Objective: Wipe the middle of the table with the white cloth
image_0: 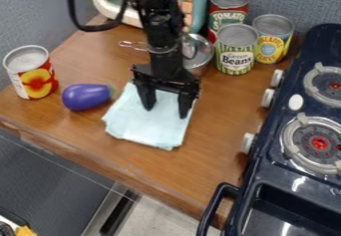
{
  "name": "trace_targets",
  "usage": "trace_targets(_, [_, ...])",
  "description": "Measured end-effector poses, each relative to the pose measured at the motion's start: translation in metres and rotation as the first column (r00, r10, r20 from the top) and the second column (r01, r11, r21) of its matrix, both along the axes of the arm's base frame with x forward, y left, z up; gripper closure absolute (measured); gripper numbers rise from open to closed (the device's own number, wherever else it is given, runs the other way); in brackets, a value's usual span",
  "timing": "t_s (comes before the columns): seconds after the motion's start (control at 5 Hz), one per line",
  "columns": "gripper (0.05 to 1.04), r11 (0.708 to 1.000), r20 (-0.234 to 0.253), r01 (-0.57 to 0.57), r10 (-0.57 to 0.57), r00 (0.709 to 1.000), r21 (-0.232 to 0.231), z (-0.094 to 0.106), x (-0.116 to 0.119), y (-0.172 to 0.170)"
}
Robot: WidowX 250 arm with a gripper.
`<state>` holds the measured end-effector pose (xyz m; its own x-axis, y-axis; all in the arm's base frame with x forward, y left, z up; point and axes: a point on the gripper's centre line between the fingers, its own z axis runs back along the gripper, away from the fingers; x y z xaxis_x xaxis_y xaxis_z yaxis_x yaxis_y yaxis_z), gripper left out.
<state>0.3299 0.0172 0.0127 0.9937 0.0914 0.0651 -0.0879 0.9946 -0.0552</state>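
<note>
Two fingers of your hand (pixel 166 111) pointed down over the white cloth (pixel 148 129), spread wide apart, with nothing visibly pinched between them; you could not tell whether their tips pressed on it. The cloth lay spread near the middle of your wooden surface (pixel 216 130). Just beside it, on the view's left, you had the purple toy eggplant (pixel 86 96), then a fruit can (pixel 37 80). Behind were a metal pan (pixel 202 58) and three cans (pixel 235 56); the dark toy stove (pixel 293 182) stood at your view's right.

Eggplant (pixel 85 96) left of cloth (pixel 146 126), stove (pixel 287 111) right, cans (pixel 236 51) behind
</note>
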Motion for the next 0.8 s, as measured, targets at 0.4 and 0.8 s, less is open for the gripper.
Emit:
trace_targets(0.4, [0.083,1.000,-0.003,0.018,-0.018,1.000,0.010,0.000,0.004,-0.006])
trace_targets(0.8, [0.085,1.000,0.001,0.005,-0.005,1.000,0.017,0.014,-0.007,-0.011])
